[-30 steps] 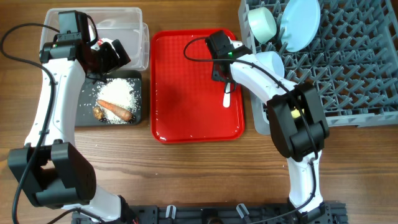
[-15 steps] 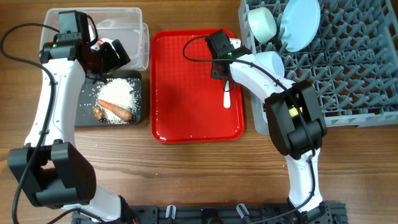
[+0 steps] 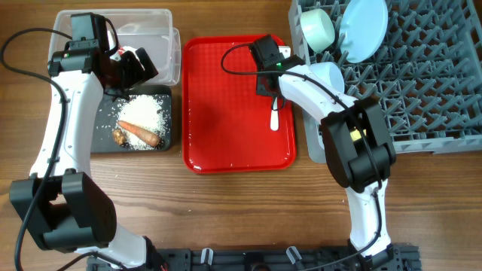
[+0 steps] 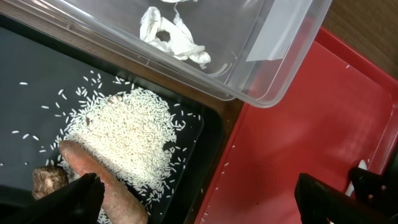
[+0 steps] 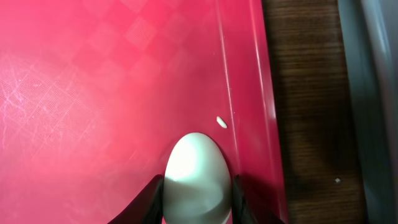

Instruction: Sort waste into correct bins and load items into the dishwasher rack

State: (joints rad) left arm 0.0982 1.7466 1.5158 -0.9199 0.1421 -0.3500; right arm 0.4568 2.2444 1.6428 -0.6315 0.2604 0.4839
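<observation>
My right gripper (image 3: 269,89) is shut on the white spoon (image 3: 275,114) low over the red tray; in the right wrist view its fingers (image 5: 196,190) clasp the spoon (image 5: 196,168). My left gripper (image 3: 135,66) is open and empty over the join of the clear tub (image 3: 162,22) and black tub (image 3: 102,132). The black tub holds rice (image 4: 130,134), the carrot stick (image 4: 99,180) and a brown lump (image 4: 48,180). Crumpled tissue (image 4: 174,37) lies in the clear tub. The grey rack (image 3: 429,83) holds the plate (image 3: 365,26) and two bowls (image 3: 316,28).
The flat red tray (image 3: 226,113) lies between the tubs and the rack, with a few stray rice grains (image 5: 221,122) on it. Bare wooden table (image 3: 226,211) lies in front. The right arm's links reach across the rack's left edge.
</observation>
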